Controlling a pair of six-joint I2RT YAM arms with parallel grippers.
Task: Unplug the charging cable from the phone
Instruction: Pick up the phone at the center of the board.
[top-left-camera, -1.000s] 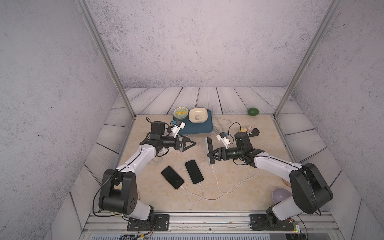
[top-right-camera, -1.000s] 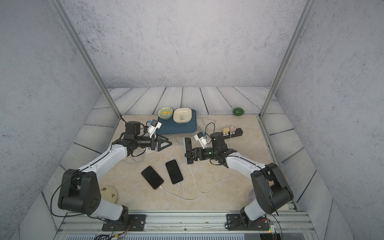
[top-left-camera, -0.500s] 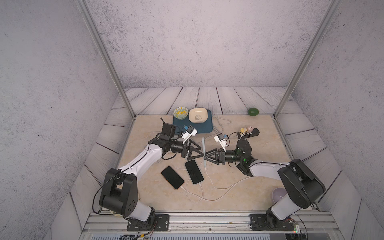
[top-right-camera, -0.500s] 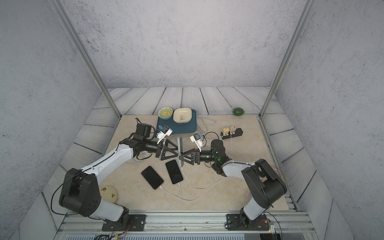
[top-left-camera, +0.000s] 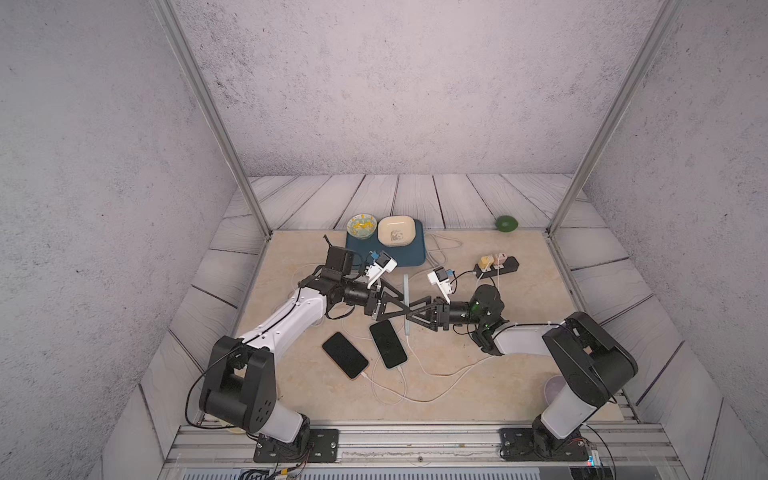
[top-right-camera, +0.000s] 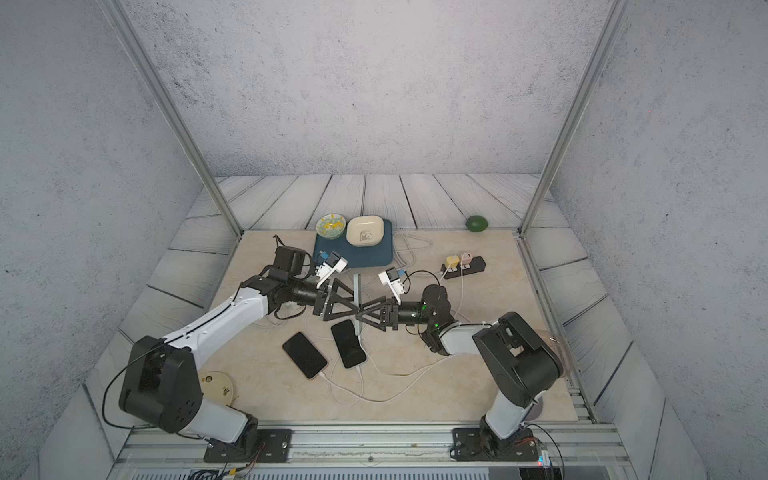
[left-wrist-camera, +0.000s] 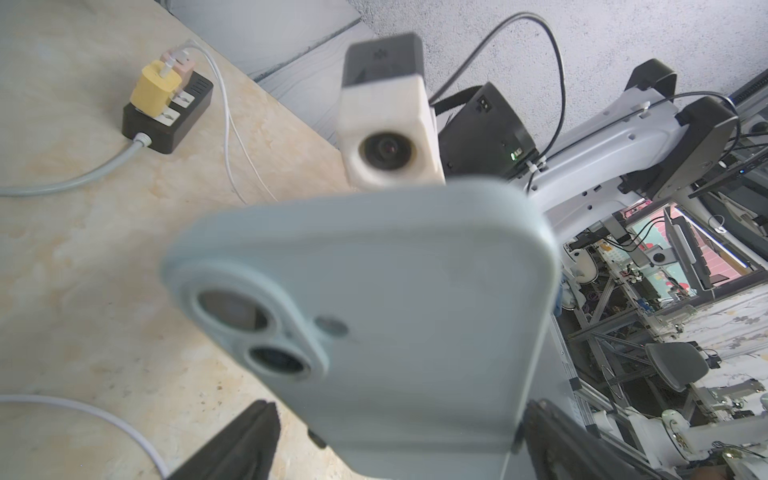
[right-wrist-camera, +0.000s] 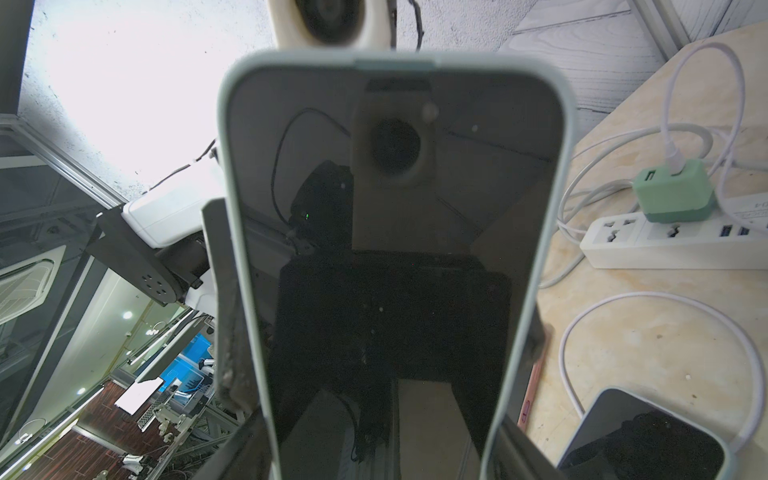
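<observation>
Pale-blue phone stands on edge, clamped in the right gripper. The left gripper gapes wide around it. Best to close squarely on its edges, then draw the white cable straight out.

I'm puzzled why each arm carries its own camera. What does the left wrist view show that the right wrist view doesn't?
Only the left wrist view shows the back of the pale blue-cased phone with its two round lenses, and a black power strip carrying a yellow charger. Only the right wrist view shows that phone's dark glass screen, a white power strip with a green charger, and a second dark phone lying flat. Both show the same phone filling the middle, the beige tabletop and white cables.
</observation>
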